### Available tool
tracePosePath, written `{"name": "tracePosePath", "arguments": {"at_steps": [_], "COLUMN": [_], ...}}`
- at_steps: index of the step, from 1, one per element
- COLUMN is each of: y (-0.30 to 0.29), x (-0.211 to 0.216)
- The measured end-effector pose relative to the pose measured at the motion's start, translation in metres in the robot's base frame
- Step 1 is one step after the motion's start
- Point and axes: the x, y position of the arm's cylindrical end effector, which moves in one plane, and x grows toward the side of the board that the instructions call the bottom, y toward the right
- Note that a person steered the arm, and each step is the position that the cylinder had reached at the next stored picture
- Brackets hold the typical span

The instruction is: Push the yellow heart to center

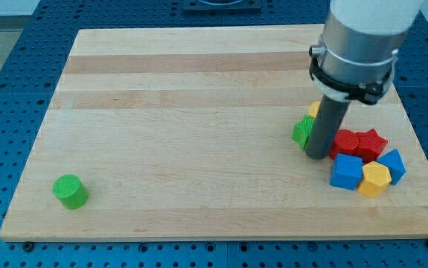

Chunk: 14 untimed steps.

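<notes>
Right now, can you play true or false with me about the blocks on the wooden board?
1. A green cylinder sits alone near the view's bottom left. True.
2. My tip is in the middle of the board. False: it is at the view's right, among the clustered blocks.
3. A green block sits just left of my tip. True.
4. The blue cube is beside the green cylinder. False: it sits at the view's right, next to a yellow block.

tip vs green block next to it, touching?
Cannot tell. In the camera view my tip overlaps the green block at the view's left of the rod; no gap shows, but the rod hides the contact line.
</notes>
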Motion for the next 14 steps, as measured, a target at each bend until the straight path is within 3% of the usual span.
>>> {"name": "tracePosePath", "arguments": {"at_steps": [3,5,6,8,14], "y": [0.009,0.048,0.033,-0.062,-0.223], "x": [-0.065,-0.098,-0.102,-0.096,0.008]}}
